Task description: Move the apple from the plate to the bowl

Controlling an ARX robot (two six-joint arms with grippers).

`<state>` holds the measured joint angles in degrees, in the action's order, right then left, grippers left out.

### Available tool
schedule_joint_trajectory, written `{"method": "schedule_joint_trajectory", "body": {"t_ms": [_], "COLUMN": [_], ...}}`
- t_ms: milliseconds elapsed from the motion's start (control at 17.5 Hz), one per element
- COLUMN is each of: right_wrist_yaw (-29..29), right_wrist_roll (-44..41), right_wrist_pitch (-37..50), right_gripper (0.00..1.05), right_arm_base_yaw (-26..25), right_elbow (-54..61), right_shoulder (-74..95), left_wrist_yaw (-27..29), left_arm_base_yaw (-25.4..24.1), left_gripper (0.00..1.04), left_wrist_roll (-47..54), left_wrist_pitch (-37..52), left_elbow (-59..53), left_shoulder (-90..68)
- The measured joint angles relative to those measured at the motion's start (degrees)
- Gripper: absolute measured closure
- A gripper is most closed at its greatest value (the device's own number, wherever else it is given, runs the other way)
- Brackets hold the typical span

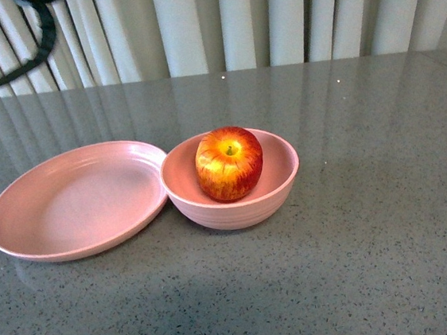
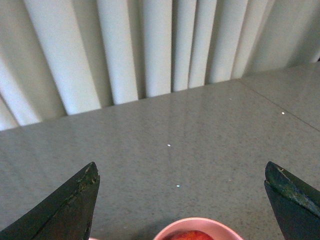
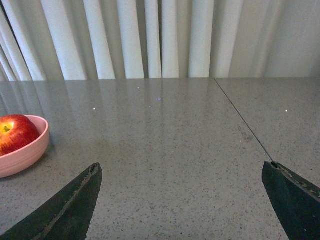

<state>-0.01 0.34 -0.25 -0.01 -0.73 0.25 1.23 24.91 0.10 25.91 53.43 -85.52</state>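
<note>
Tools (image 2: 182, 200) wide; apple (image 1: 229, 164) in bowl (image 1: 278, 192).

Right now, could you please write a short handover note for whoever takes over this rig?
Left gripper: open, holding nothing, above the table just short of the bowl.
Right gripper: open, holding nothing, over bare table to the right of the bowl.
The apple sits inside the bowl, stem dimple up.
The plate has nothing on it and lies left of the bowl, its rim against the bowl's or just overlapping it.
Done: apple is in the bowl, released.
Left: nothing on the task itself; at most, park the arms.
</note>
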Motion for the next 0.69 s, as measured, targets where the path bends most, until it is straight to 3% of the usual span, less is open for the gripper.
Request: {"method": "schedule_joint_trajectory", "body": {"t_ms": [171,286,343,686], "right_wrist_yaw": [0.0,0.0,0.0,0.0], "right_wrist_roll": [0.0,0.0,0.0,0.0], "right_wrist_pitch": [0.0,0.0,0.0,0.0], "right_gripper": [0.07,0.07,0.07,0.07], "right_arm_base_yaw": [0.0,0.0,0.0,0.0], "right_elbow": [0.0,0.0,0.0,0.0], "right_shoulder": [0.0,0.0,0.0,0.0], "left_wrist_yaw": [2.9,13.9,15.6,9.9], "left_arm_base_yaw": [-2.5,-4.7,-6.8,-13.6], "left_gripper": [0.07,0.24,0.33,0.87], "left_wrist_roll": [2.8,1.4,1.1,0.3], "left_wrist_pitch": [-0.3,2.1,3.2,7.2], "left_elbow": [-5.7,-12.4,-16.7,-34.3], "left_shoulder": [9.2,17.0,21.2,31.8]}}
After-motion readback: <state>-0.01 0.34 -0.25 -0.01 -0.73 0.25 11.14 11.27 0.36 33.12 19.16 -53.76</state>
